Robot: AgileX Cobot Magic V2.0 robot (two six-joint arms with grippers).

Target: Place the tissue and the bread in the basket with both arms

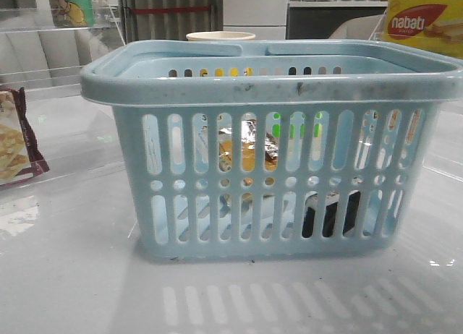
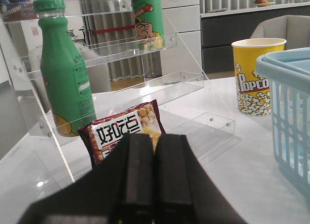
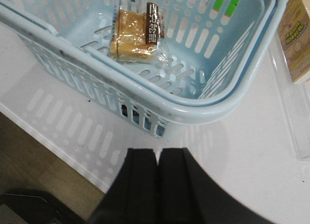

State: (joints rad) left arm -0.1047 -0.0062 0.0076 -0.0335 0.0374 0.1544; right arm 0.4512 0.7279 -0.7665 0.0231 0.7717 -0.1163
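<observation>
From the front I see the basket [image 1: 271,157] mid-table, the bread [image 1: 248,147] showing through its slots and the tissue [image 1: 330,215] low at its right near corner; a nabati box [image 1: 423,23] stands far right. My left wrist camera shows the left gripper [image 2: 155,173] pressed together, holding nothing, near a snack bag [image 2: 127,132], a green bottle [image 2: 65,71] and a popcorn cup [image 2: 253,73]. My right wrist camera shows the right gripper [image 3: 157,178] likewise together and empty, outside the basket [image 3: 193,112], the bread [image 3: 135,34] lying on its floor.
</observation>
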